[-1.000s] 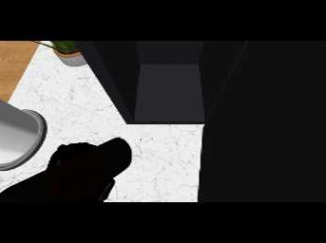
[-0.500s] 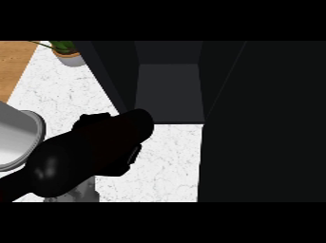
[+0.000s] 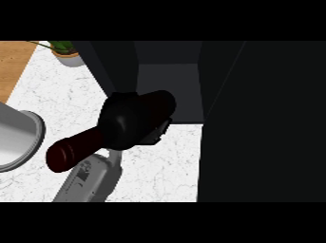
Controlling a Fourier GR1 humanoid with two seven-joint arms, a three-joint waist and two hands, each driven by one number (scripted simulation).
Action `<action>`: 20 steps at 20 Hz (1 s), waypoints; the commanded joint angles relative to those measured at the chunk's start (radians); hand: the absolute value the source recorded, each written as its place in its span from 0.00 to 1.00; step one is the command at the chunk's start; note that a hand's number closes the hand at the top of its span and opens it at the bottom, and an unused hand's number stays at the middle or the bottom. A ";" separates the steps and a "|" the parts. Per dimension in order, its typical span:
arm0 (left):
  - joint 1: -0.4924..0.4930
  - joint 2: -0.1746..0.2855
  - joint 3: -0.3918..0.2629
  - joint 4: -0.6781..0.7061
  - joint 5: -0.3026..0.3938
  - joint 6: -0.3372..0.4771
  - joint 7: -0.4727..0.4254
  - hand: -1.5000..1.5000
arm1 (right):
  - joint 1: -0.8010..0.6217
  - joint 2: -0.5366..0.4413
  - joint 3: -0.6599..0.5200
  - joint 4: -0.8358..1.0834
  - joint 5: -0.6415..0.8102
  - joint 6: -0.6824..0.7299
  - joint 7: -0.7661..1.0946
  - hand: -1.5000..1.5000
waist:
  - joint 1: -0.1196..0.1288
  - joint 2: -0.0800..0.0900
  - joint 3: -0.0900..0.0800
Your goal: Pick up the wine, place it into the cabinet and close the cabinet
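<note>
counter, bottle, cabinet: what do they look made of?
Counter: white stone, probably marble, judging by the thin grey veins; matte.
Bottle: smooth dark red, likely glass, with a faint sheen along its side.
Cabinet: flat dark panels, maybe painted wood or laminate; no grain shows.

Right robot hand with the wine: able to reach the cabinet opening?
Likely yes: right robot hand, curled round the wine, is at the mouth of the open cabinet; nothing visible between.

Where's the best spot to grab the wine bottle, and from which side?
Probably round its middle, from the side. The wine bottle is tilted, one end toward the open cabinet, so wrapping its round body leaves both ends free. The right hand is curled round it there.
</note>
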 commanded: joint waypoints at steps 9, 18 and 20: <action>-0.143 0.000 -0.089 0.338 0.161 0.093 -0.186 1.00 | 0.025 0.021 0.048 -0.007 0.043 0.005 -0.023 0.00 | -0.004 0.001 0.000; -0.094 0.000 -0.179 0.361 0.233 0.157 -0.243 1.00 | 0.016 0.031 0.035 -0.018 0.038 -0.017 -0.016 0.00 | 0.001 0.000 0.000; -0.177 0.000 -0.151 0.461 0.257 0.134 -0.249 1.00 | -0.054 -0.012 -0.025 -0.027 -0.046 -0.030 0.066 0.00 | -0.001 0.001 0.000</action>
